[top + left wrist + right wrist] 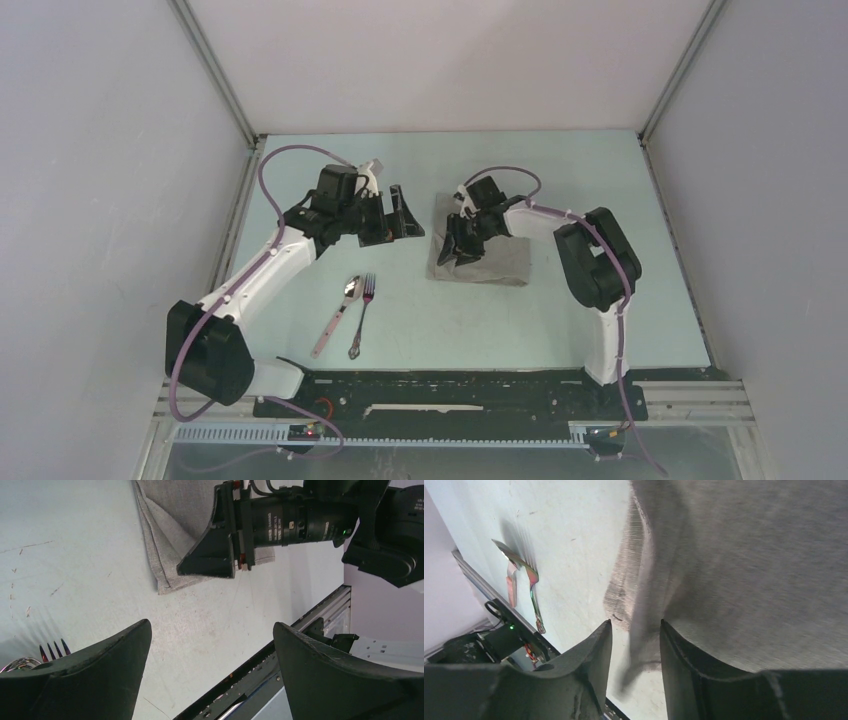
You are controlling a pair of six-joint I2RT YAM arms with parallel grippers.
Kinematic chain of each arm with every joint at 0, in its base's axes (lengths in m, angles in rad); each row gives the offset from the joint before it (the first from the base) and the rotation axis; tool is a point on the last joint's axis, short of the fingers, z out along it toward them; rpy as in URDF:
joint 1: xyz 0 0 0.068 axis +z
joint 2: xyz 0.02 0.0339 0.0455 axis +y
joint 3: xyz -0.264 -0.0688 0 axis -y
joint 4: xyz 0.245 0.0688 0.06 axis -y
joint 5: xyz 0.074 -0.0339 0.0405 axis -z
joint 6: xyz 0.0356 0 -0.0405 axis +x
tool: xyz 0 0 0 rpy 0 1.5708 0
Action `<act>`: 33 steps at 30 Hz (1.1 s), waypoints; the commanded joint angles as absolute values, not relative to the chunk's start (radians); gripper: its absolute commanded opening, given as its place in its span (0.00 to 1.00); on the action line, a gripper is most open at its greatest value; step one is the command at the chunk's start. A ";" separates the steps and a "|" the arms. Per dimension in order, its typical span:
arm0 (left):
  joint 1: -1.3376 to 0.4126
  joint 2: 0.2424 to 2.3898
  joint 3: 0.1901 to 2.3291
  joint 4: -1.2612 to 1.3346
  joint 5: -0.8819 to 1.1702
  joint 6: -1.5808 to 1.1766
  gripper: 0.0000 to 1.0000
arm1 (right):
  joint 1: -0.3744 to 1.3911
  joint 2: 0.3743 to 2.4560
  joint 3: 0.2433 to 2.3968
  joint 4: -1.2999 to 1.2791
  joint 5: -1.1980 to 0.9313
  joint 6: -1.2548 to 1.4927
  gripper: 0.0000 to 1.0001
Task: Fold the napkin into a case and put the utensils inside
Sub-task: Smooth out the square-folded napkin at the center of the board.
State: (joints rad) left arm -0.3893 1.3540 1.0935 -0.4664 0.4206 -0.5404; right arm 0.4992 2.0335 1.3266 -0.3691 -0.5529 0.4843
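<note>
Grey woven napkin (505, 265), matte cloth, doubled into a rough oblong. Flat on pale blue-green table (600, 200), right of centre. Stacked plies plain to see at one corner in left wrist view.

Right gripper (455, 250) down on napkin's left edge. From its own wrist camera: black fingers (589, 650) drawn narrow, raised ridge of cloth between them. Firm pinch or loose bracket, cannot tell; view blurred.

Left gripper (405, 215) spread wide, nothing between jaws, hovering just left of napkin, apart from cloth.

Shiny metal spoon with pale pink handle (338, 315) and slim all-metal fork (362, 312) side by side nearer the arm bases, well apart from napkin.

Step in hand, by judgement: taking left edge for a further fold toward the case.

For a clean fold:
- Catch every ply meant to travel, not top ply alone.
- Lift just clear of table; no dragging of lower layers.
- Carry straight across, edges square to each other.
- Lay down fully before letting go.
- Free gripper perhaps useful as a pin on the far side.
- One end left open as mouth for the utensils.
</note>
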 commanded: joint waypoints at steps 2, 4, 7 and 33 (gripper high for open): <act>-0.380 1.350 1.095 -0.453 0.406 -0.515 0.99 | 0.571 1.992 1.383 -0.425 -0.446 0.446 0.54; -0.381 1.349 1.094 -0.454 0.406 -0.513 0.99 | 0.594 1.969 1.395 -0.449 -0.392 0.418 0.56; -0.380 1.348 1.096 -0.455 0.410 -0.514 0.99 | 0.654 1.972 1.438 -0.524 -0.217 0.336 0.57; -0.380 1.327 1.103 -0.464 0.397 -0.505 0.99 | 0.743 2.117 1.573 -0.668 -0.024 0.304 0.49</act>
State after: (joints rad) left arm -0.3893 1.3540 1.0935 -0.4698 0.3988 -0.5301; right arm 0.7444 2.0872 1.5387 -0.6418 -0.0208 0.2947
